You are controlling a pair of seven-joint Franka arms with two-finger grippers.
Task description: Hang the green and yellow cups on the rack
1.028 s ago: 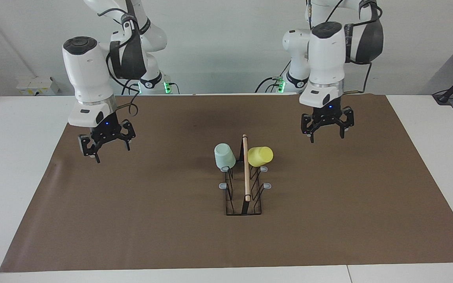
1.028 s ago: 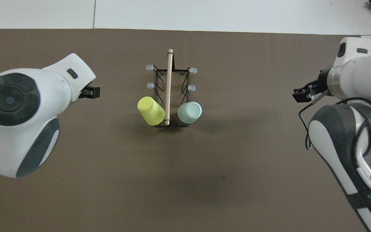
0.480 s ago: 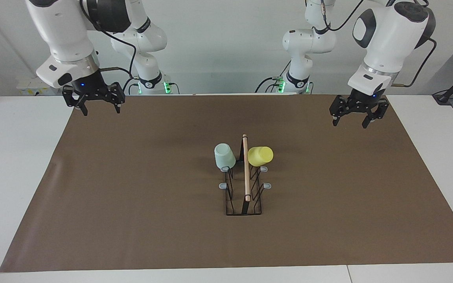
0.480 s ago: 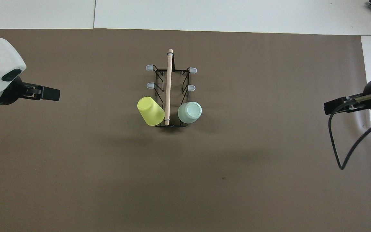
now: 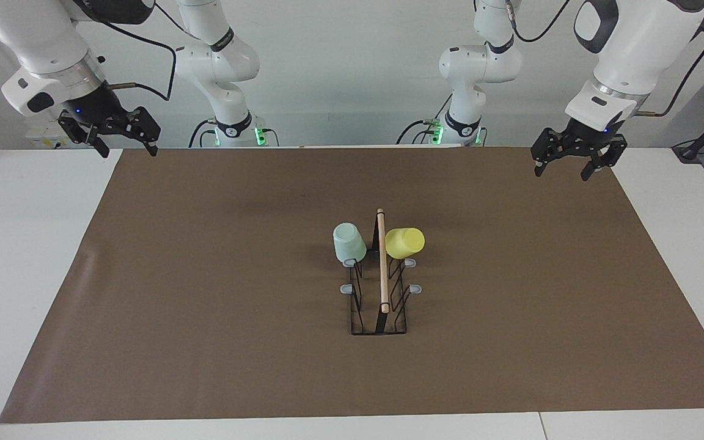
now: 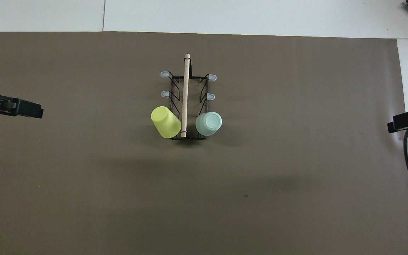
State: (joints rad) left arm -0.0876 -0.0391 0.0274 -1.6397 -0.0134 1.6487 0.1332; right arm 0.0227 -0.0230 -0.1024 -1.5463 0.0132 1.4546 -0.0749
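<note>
Two cups, green cup (image 5: 349, 242) and yellow cup (image 5: 405, 242), hang on one rack (image 5: 379, 305); left gripper (image 5: 574, 164) and right gripper (image 5: 118, 136) both released, empty.

Yellow cup (image 6: 165, 122), green cup (image 6: 209, 123) on rack (image 6: 186, 85) (inverted).

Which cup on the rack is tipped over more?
The yellow cup, on the rack's side toward the left arm's end. It leans sideways, while the green cup sits nearly straight, bottom up.
</note>
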